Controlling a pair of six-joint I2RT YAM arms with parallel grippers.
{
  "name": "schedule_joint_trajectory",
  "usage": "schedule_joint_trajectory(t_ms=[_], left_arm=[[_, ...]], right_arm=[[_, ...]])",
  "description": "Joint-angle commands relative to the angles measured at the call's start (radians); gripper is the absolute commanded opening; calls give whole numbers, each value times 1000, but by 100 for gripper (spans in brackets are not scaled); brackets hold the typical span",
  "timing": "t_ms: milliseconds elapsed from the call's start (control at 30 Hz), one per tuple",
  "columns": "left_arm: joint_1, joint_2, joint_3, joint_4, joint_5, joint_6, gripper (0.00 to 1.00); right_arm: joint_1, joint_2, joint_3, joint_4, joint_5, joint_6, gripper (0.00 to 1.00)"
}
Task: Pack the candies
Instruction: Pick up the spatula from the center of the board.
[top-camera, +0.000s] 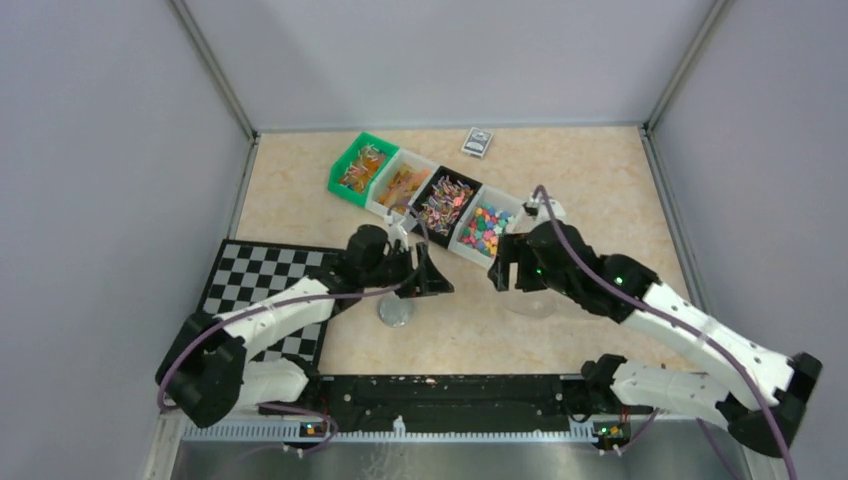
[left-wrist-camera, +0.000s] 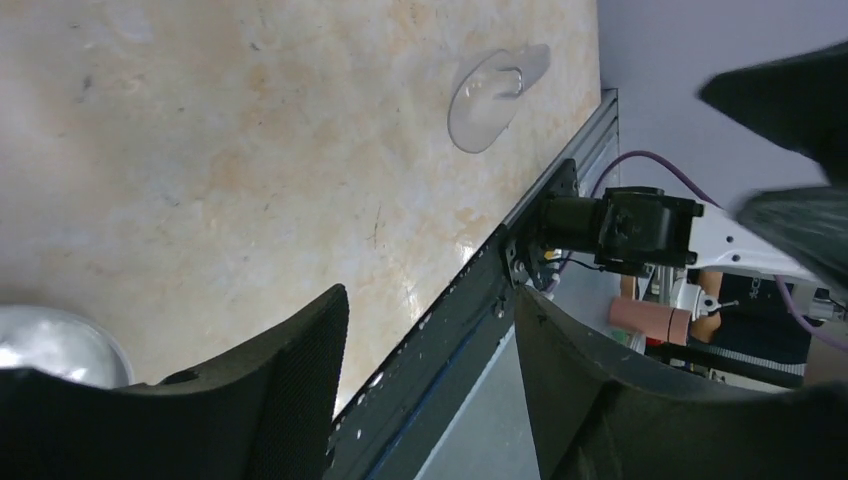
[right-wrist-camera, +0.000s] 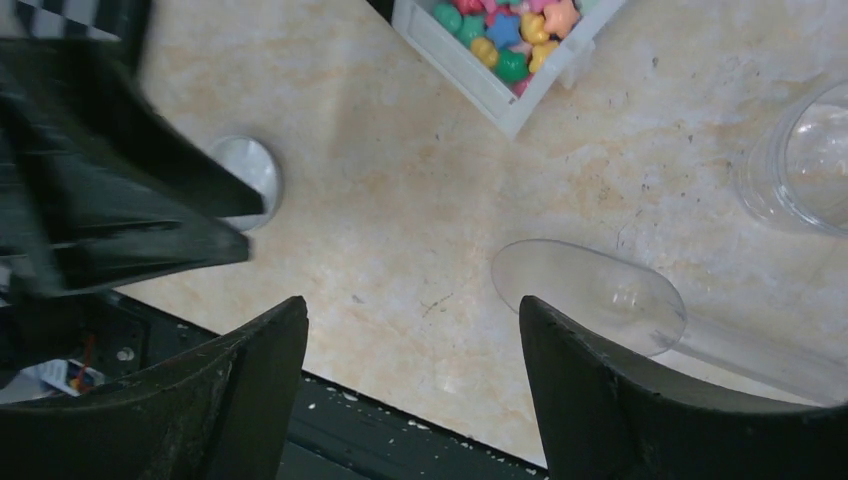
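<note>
The candies lie in four bins in a slanted row: a green bin (top-camera: 360, 168), a white bin of orange pieces (top-camera: 402, 185), a black bin (top-camera: 445, 203) and a white bin of mixed colours (top-camera: 483, 230). The mixed candies (right-wrist-camera: 505, 30) also show in the right wrist view. My left gripper (top-camera: 443, 285) (left-wrist-camera: 428, 295) is open and empty, low over the table in front of the bins. My right gripper (top-camera: 502, 278) (right-wrist-camera: 412, 305) is open and empty, facing it a short way to the right. No candy is in either gripper.
A round silver lid (top-camera: 395, 312) (right-wrist-camera: 250, 170) (left-wrist-camera: 50, 345) lies under the left gripper. A clear scoop (right-wrist-camera: 590, 295) (left-wrist-camera: 495, 90) and a clear round cup (right-wrist-camera: 810, 160) stand by the right gripper. A checkerboard (top-camera: 265, 285) lies left, a small packet (top-camera: 478, 143) at the back.
</note>
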Motion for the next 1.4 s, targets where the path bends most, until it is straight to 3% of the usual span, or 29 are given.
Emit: schedule_joint_trajectory(t_ms=[0, 100, 300, 467, 667, 800, 867, 1033, 1200, 1367], left_arm=[[-129, 140, 44, 261, -137, -168, 65], [-225, 259, 107, 315, -220, -195, 63], [-329, 507, 173, 545, -215, -316, 60], [-370, 657, 290, 519, -198, -286, 57], [-370, 713, 314, 509, -254, -253, 51], [-370, 737, 334, 487, -256, -226, 35], [-369, 740, 334, 481, -254, -218, 29], [-343, 686, 299, 441, -220, -190, 0], [-273, 505, 227, 340, -218, -106, 0], [-179, 321, 279, 44, -200, 93, 0]], right_arm=[[-6, -193, -8, 87, 46, -25, 77], [-5, -313, -52, 140, 84, -45, 76], [-5, -474, -114, 164, 116, -87, 76], [-5, -505, -112, 123, 134, -110, 76], [-5, -508, -109, 95, 127, -123, 76], [-5, -505, -119, 102, 113, -115, 75], [-6, -502, -122, 105, 110, -111, 75], [-5, -474, -124, 101, 95, -108, 73], [-5, -419, -115, 89, 29, -130, 71], [-5, -318, -90, 78, -60, -172, 71]])
